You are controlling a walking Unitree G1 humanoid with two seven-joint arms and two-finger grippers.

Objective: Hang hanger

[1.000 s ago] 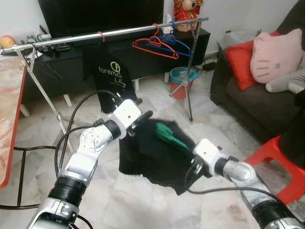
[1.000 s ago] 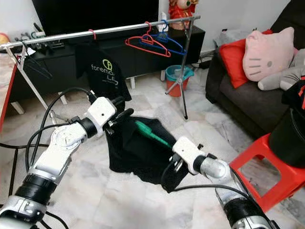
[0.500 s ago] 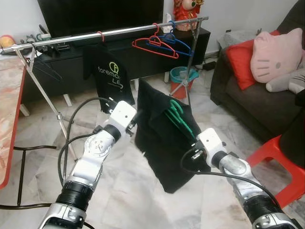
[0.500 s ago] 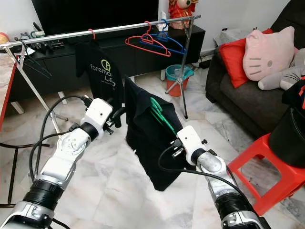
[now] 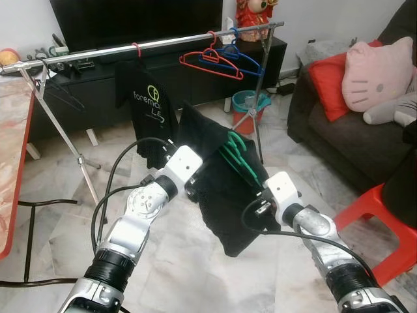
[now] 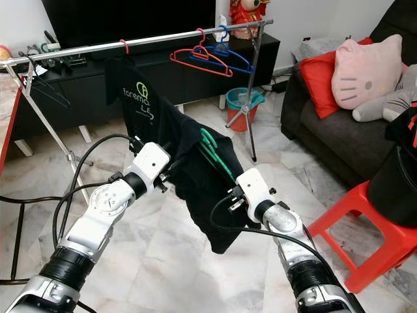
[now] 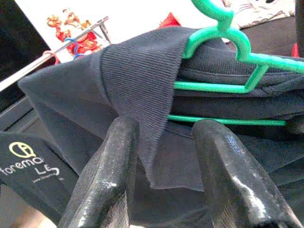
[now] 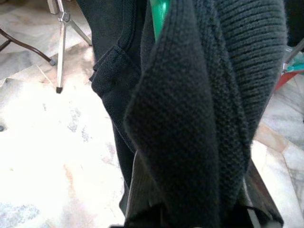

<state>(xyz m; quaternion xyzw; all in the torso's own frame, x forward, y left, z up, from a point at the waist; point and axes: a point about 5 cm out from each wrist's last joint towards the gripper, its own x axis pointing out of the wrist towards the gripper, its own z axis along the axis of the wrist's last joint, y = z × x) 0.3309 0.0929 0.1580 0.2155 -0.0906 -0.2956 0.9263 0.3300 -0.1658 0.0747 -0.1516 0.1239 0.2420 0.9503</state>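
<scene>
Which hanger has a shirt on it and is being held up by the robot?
The green hanger. It sits inside the black shirt held by the right pincer. The red hanger and blue hanger hang bare on the rail.

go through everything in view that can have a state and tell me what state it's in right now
Black garment: held up by the right gripper, off the floor.
Green hanger: inside garment, not yet on rail.
Rail: holds printed black shirt, red hanger, blue hanger.
</scene>
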